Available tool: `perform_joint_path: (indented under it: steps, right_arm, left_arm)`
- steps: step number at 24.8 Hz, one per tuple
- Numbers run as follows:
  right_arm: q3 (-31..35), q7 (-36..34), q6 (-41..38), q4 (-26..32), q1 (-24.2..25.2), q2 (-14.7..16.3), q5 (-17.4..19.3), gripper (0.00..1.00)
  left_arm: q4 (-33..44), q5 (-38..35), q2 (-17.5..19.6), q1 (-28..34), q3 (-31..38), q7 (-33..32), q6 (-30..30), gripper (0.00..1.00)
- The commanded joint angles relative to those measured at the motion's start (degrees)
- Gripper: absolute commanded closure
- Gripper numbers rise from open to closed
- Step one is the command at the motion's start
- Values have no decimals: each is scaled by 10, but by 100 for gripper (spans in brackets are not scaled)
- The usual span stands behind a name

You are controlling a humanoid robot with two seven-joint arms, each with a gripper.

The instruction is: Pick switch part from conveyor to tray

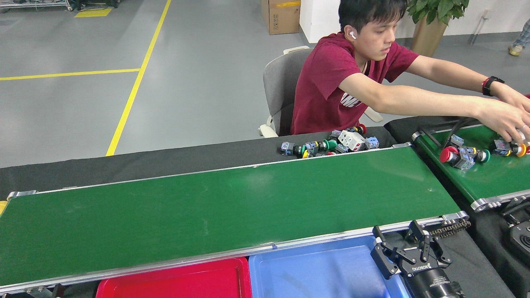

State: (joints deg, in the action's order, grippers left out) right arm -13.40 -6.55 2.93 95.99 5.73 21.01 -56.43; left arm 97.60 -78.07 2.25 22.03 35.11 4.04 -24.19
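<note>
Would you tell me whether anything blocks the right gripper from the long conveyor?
Nothing visible does: the right gripper sits just off the long conveyor, by its near rail, but no switch part lies on that belt yet.
</note>
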Motion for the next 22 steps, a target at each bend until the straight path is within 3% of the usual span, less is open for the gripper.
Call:
perform_joint_path:
  steps: [1, 17, 22]
  right_arm:
    - [4, -4, 1, 7, -3, 1, -1, 1]
    - [3, 3, 54, -2, -9, -2, -1, 1]
    - [-26, 39, 132, -25, -53, -2, -2, 1]
  left_arm:
    - [3, -1, 6, -2, 0, 1, 6, 0]
    - [0, 0, 7, -4, 0, 1, 5, 0]
    - [0, -1, 8, -5, -2, 1, 4, 0]
